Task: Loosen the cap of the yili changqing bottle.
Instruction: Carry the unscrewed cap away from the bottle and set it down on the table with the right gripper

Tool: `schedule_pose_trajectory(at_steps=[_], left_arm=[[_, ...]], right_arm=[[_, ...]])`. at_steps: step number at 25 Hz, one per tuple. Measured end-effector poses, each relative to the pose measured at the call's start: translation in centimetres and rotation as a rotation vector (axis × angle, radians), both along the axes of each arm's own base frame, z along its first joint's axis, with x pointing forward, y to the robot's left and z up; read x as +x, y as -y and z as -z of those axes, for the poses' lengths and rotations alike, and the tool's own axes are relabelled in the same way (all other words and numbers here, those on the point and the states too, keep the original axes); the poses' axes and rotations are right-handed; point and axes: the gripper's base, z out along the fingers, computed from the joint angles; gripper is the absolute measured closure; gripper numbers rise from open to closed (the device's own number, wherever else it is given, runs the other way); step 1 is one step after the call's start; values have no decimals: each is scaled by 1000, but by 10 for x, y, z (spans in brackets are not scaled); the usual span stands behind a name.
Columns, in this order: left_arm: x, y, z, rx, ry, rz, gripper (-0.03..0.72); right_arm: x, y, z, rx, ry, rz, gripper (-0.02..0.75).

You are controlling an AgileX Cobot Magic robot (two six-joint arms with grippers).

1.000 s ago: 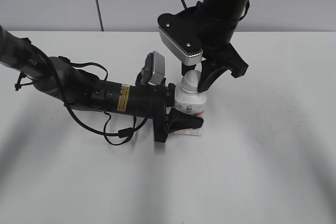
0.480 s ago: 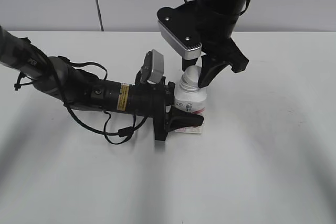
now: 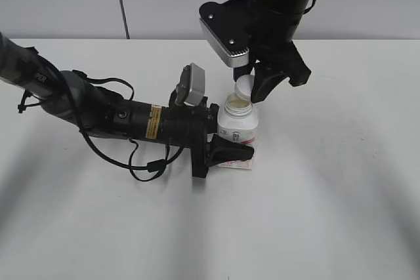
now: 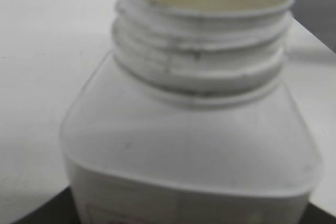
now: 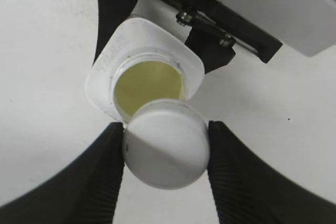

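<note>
On the white table (image 3: 341, 181), centre of the exterior view, the bottle (image 3: 237, 126) stands upright, neck open, pale contents visible. Left gripper (image 3: 226, 152) clamps the bottle's body from 9 o'clock, 1 finger on each side. Right gripper (image 3: 252, 88) hangs above at 1 o'clock, its 2 fingers (image 5: 231, 177) closed on the cap (image 5: 166, 144), lifted clear of the threaded neck (image 4: 202, 51).

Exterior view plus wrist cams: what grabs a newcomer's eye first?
The cap is off, pinched in the right end effector just above the open neck. The yili changqing bottle stands upright on the white table, clamped at its body by the left end effector; yellowish contents show inside.
</note>
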Motion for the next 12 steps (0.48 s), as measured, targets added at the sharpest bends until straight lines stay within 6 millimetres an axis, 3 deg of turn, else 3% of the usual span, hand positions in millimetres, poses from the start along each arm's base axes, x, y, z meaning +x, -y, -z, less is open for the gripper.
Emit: schedule_pose_trajectory(at_steps=[5,12], left_arm=[[0,0,0,0,0,0,301],[0,0,0,0,0,0,301]], right_arm=[[0,0,-2,6,-12,87,351],[-5,3,-22,45,-19,280,351]])
